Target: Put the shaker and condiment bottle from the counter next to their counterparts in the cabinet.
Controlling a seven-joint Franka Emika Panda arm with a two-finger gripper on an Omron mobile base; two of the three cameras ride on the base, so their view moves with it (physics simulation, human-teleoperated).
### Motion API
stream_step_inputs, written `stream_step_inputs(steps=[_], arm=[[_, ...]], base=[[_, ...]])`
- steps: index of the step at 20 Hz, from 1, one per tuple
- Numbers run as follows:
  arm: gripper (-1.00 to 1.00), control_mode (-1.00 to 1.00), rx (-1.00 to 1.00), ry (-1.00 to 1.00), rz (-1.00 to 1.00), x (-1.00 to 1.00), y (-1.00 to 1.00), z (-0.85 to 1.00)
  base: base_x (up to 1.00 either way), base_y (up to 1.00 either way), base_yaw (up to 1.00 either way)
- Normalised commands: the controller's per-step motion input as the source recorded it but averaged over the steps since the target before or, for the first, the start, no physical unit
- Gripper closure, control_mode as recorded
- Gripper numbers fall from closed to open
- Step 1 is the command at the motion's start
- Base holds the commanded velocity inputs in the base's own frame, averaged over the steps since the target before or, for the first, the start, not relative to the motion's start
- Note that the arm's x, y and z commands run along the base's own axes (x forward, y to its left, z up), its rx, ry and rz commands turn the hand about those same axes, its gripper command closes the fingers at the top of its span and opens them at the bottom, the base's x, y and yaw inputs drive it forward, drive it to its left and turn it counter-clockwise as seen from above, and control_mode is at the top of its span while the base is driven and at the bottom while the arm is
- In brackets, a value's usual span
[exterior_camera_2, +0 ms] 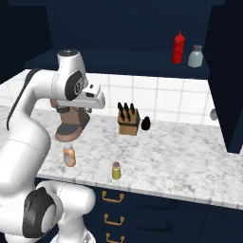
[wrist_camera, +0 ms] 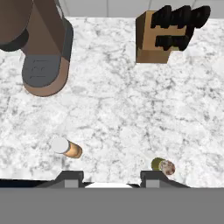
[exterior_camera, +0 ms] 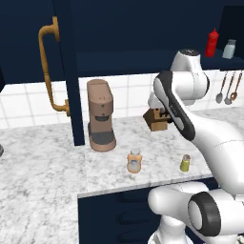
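Marbled counter (wrist_camera: 131,109) lies below the gripper (wrist_camera: 113,176), spread open, nothing held. Shaker (wrist_camera: 162,166) beside one tip, bottle (wrist_camera: 66,147) beyond the other; descent onto one is needed.

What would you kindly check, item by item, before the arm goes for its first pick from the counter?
1. Hand holds nothing, fingers apart: ok.
2. Small yellow-green shaker with a brown top upright near the front edge of the white-grey marbled counter: ok.
3. Slim tan-orange condiment bottle with a pale cap upright, standing apart from the shaker: ok.
4. Dark navy cabinet door with the orange-brass handle open, shelf exposed: ok.
5. Red squeeze bottle and pale grey-blue shaker stand on the shelf: ok.
6. Hand lined up over either item: not ok, both lie off to the sides.
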Motion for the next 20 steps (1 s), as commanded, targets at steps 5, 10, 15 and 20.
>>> stream_step_inputs(steps=[5,10,15,20], arm=[[-1.00,-1.00,-0.13,-0.05,-0.20,-0.03,0.12,-0.08],[-1.00,-1.00,-0.21,-0.10,-0.34,-0.05,0.35,-0.02],[-1.00,-1.00,-0.17,-0.09,-0.42,0.00,0.37,-0.06],[-1.00,-1.00,-0.12,-0.07,-0.36,0.00,0.36,-0.06]], base=[[0.00,0.00,0.00],[0.00,0.00,0.00],[0.00,0.00,0.00],[0.00,0.00,0.00]])
